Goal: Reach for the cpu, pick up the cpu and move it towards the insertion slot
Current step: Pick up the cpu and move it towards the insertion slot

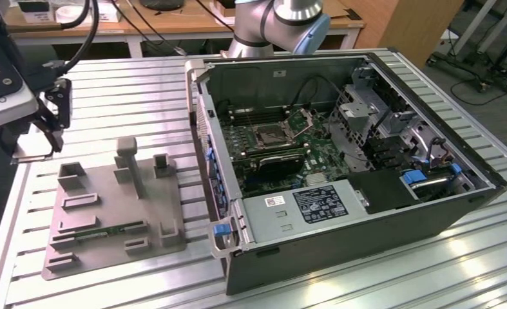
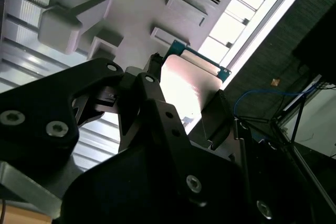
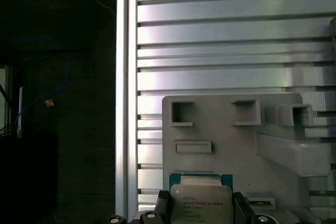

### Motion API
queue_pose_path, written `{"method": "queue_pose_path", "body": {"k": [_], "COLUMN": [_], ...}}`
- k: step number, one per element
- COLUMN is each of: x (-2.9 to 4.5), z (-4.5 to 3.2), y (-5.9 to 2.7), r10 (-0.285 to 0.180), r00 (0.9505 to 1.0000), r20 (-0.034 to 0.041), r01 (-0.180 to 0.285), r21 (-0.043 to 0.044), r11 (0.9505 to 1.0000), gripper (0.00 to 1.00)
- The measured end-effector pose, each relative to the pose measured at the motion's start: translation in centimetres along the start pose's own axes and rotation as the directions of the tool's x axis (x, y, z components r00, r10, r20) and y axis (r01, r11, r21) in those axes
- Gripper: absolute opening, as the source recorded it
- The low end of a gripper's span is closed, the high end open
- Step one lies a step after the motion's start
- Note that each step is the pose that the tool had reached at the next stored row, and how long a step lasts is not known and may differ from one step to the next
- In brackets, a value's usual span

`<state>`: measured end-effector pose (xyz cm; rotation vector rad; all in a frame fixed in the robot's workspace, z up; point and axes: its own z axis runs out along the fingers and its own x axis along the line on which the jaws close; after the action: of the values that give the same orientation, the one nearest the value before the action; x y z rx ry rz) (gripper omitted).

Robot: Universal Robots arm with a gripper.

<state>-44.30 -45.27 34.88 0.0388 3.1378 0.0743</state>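
While claw (image 1: 37, 147) pinches cpu (image 3: 201, 202) by two edges, insertion slot (image 1: 275, 135) well apart inside case (image 1: 348, 241).

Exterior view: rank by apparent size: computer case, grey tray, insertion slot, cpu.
1. computer case
2. grey tray
3. insertion slot
4. cpu, a bright plate held in the gripper; it is seen at a slant, so its rank against the slot is unsure.

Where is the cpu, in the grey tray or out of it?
Out: the gripper is shut on the cpu, above the grey tray.
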Motion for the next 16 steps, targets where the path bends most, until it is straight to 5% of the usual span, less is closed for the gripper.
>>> {"method": "queue_pose_path", "body": {"k": [16], "x": [-0.01], "z": [-2.05], "y": [0.1], "r10": [0.002], "r00": [1.0], "r20": [0.0001], "r01": [-0.002], "r21": [0.0], "r11": [1.0], "gripper": [0.55]}}
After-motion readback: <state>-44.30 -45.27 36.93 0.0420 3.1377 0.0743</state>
